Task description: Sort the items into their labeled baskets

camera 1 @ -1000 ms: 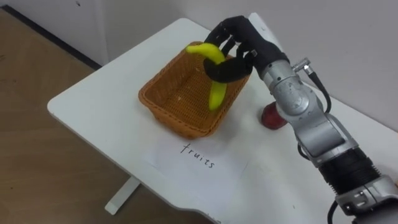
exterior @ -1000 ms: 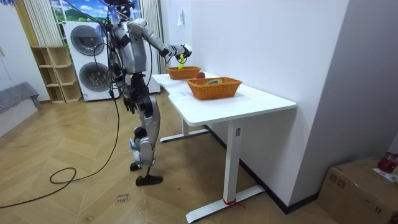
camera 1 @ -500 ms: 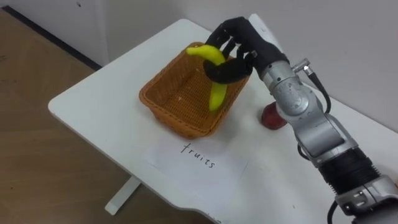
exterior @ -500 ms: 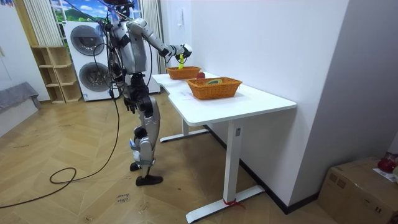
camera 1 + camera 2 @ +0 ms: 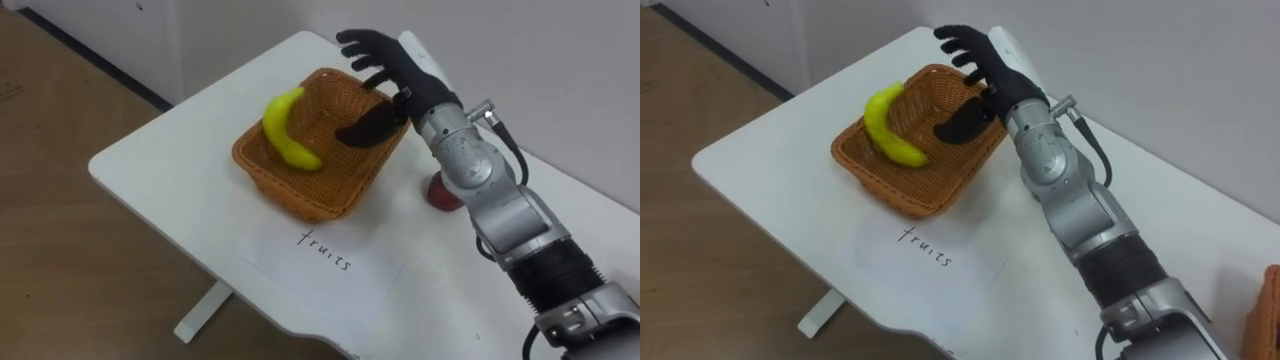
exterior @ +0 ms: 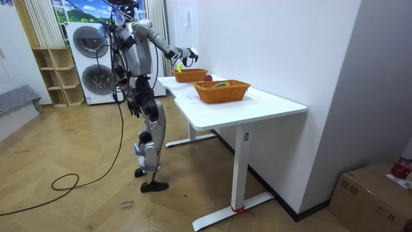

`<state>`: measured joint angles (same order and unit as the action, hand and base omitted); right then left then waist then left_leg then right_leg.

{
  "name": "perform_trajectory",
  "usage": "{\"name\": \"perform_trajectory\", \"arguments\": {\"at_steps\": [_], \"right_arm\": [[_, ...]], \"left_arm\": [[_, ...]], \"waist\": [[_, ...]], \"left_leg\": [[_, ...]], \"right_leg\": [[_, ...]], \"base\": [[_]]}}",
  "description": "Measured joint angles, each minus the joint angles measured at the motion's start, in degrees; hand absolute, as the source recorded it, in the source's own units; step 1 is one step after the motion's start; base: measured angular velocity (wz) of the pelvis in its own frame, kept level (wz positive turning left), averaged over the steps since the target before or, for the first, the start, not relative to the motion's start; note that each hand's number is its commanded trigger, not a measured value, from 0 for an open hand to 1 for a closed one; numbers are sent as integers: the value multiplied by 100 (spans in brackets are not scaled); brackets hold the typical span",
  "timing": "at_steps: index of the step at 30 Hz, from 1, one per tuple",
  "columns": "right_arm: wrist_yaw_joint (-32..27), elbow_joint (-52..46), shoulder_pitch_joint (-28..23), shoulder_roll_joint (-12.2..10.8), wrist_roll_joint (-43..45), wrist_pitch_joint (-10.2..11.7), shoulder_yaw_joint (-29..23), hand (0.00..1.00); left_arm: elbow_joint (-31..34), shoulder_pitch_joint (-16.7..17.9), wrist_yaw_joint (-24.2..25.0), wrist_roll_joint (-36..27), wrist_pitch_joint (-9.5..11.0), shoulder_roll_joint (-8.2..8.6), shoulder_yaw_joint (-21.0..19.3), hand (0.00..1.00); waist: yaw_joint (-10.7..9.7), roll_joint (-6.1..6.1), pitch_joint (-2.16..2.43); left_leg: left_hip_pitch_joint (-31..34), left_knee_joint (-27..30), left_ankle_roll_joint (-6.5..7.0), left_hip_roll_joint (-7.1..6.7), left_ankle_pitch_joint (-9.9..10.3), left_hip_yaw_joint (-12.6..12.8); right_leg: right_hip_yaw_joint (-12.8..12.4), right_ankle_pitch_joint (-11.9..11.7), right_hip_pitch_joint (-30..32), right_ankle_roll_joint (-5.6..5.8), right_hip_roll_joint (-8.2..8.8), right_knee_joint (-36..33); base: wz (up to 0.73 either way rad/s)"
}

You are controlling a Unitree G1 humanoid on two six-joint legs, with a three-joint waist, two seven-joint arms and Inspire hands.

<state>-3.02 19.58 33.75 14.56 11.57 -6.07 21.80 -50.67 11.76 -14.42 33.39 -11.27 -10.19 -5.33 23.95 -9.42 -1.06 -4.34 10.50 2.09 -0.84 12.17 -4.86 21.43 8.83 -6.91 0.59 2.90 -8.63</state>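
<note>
Hovering where, the right hand (image 5: 392, 72)?
Over the basket's (image 5: 300, 205) far rim, fingers spread straight, holding nothing.
And the banana (image 5: 284, 132)?
Inside the basket, toward its left side, clear of the hand.

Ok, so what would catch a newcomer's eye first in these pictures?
The bright yellow banana at the left side of the wicker basket on the white table stands out most. Over the basket's far right rim, the black right robot hand hangs wide open, holding nothing. A red fruit sits on the table beside its forearm.
</note>
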Motion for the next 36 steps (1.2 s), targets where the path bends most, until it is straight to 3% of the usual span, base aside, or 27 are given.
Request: {"name": "perform_trajectory", "arguments": {"at_steps": [36], "right_arm": [[0, 3, 2, -1, -349, 0, -1, 0]], "left_arm": [[2, 10, -10, -5, -20, 43, -1, 0]], "waist": [[-22, -1, 19]], "left_leg": [[-35, 23, 0, 0, -2, 3]], "right_leg": [[-78, 1, -39, 1, 6, 2]], "base": [[0]]}}
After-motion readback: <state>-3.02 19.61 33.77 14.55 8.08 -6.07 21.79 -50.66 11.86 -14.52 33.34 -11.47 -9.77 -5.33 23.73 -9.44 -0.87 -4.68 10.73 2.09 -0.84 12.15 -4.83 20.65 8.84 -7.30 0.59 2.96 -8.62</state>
